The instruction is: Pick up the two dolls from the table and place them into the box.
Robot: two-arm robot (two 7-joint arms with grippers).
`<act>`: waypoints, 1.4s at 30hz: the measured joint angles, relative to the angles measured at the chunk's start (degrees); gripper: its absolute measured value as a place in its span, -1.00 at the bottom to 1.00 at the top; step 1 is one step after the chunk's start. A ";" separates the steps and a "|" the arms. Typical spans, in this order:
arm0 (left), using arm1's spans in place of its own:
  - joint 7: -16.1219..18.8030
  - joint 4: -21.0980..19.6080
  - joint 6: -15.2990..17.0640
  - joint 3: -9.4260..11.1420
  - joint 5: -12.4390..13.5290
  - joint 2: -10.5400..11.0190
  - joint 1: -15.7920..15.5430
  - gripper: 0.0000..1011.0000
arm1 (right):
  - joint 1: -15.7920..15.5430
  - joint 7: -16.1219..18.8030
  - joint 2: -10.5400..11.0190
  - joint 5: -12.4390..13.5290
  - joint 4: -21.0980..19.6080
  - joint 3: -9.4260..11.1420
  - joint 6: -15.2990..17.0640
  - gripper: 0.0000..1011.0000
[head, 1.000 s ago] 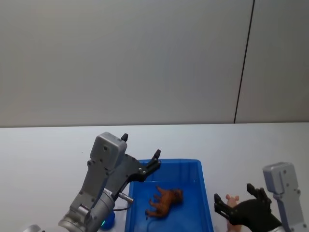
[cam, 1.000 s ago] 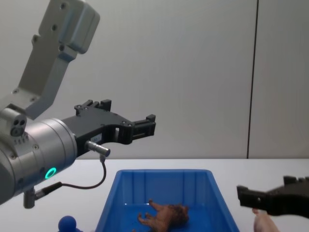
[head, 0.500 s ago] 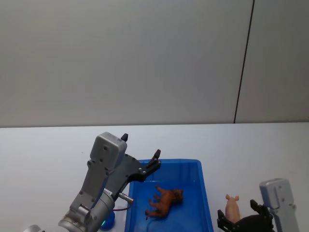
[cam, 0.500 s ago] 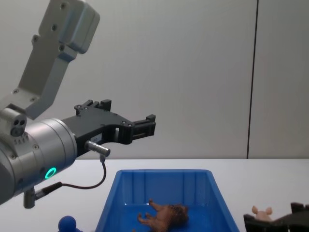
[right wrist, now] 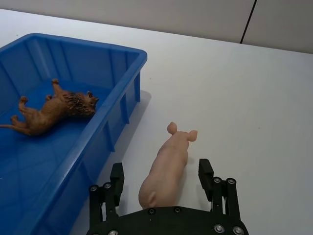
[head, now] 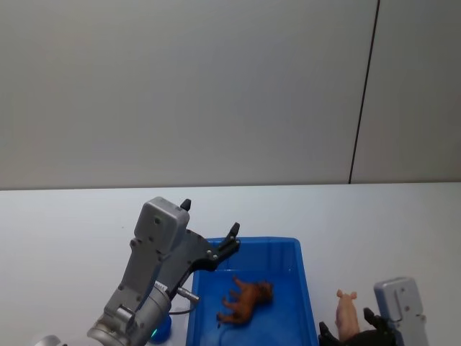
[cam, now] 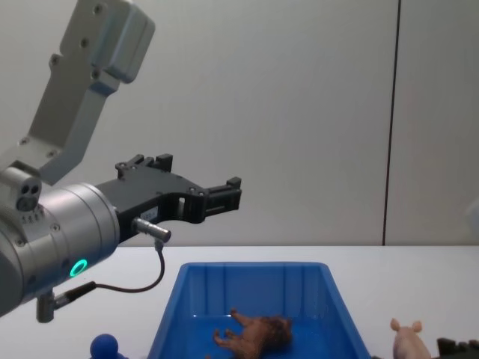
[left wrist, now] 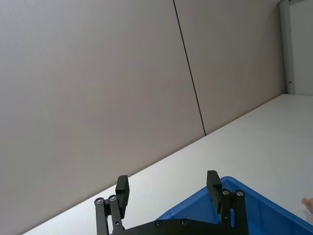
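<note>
The brown doll [head: 246,299] [right wrist: 51,111] [cam: 254,334] lies on its side inside the blue box [head: 306,288] [right wrist: 83,41] [cam: 254,266]. The blue doll [cam: 105,345] [head: 162,328] stands on the table left of the box, partly behind my left arm. My left gripper [head: 210,218] [left wrist: 167,181] [cam: 198,176] hangs open and holds nothing, above the box's far left corner. My right gripper [right wrist: 161,169] [head: 353,335] is low on the table to the right of the box. It is open, with one finger on each side of the rear of a pink pig toy [right wrist: 168,161] [head: 346,311] [cam: 408,340].
The white table [right wrist: 254,98] stretches bare to the right of the pig and behind the box. A grey wall [head: 216,86] closes the back. My left arm's grey housing [cam: 82,67] stands tall on the left.
My right gripper has sunk lower and drawn back toward me, uncovering the pig's head and body. The left arm, the box and both dolls have stayed still.
</note>
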 joint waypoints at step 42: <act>0.00 0.00 0.00 0.00 0.00 0.00 0.00 0.98 | -0.67 -0.84 -0.77 -2.36 -4.37 0.32 -2.73 -0.25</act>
